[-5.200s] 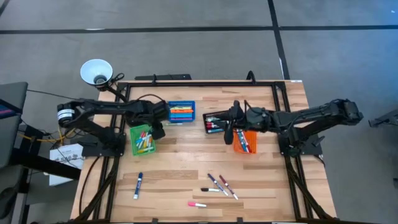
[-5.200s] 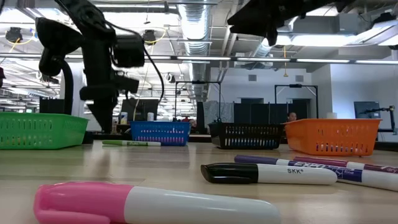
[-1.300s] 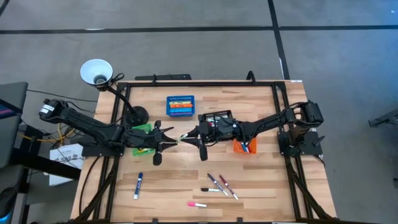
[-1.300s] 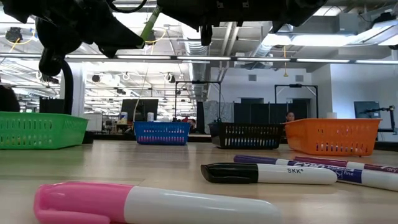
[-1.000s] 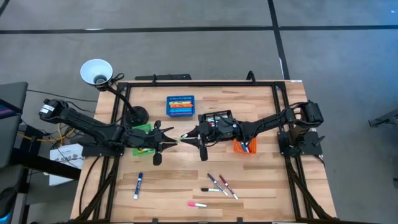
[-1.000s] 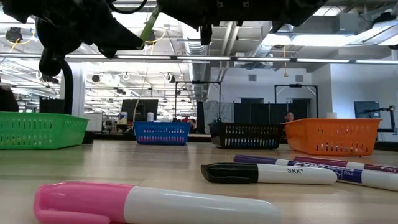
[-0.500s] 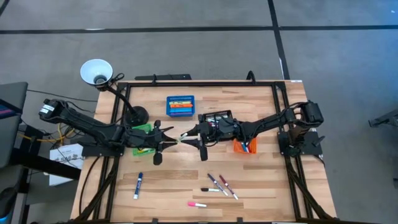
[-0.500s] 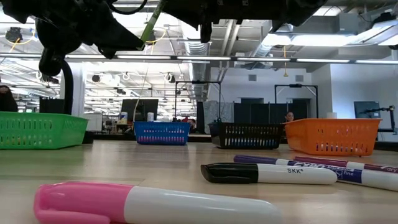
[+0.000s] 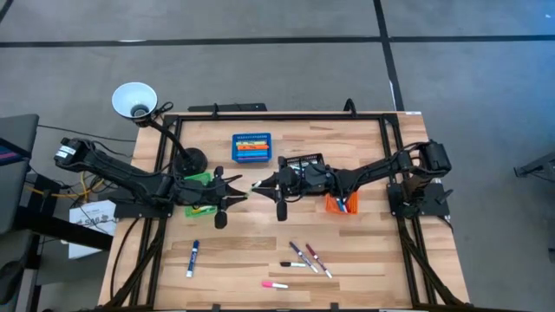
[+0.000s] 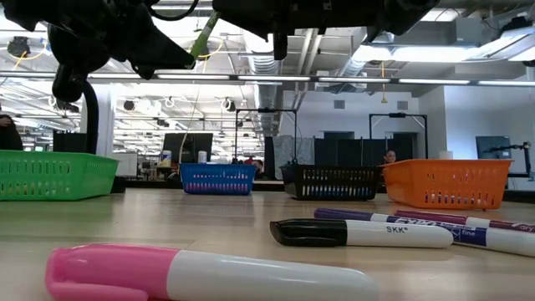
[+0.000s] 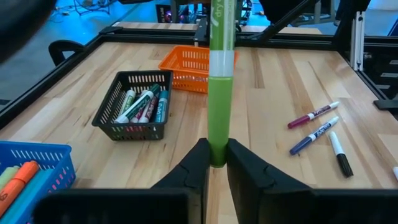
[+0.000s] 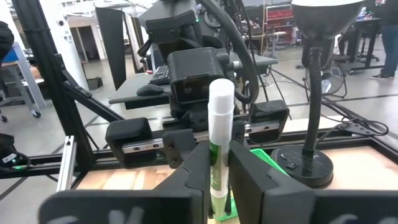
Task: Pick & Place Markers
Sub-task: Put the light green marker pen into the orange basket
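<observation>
A green marker hangs slanted in the air over the table's middle, between my two grippers. My left gripper is shut on its green cap end. My right gripper is shut on its barrel, and the white tail end sticks out past those fingers. In the high view the marker shows as a short stub between the left gripper and the right gripper. More markers lie on the near half of the table: a blue-capped one, a cluster and a pink-capped one. My left gripper pinches the tip of the marker's green cap between its two fingers. The fingers come from the table's left, slanting slightly down, across the marker. The marker rises away from them, clear of the table. My right gripper pinches the marker's barrel at its green printed part between its two fingers. The fingers come level from the table's right. The white tail end stands out above them; the cap end is hidden behind the fingers.
Four small bins stand on the far half: green under the left arm, blue, black and orange under the right arm. A desk lamp stands at the far left, its base on the table.
Both arms have stayed nearly in place with the green marker between them. In the low view a longer stretch of the marker shows above my left gripper than a second ago.
</observation>
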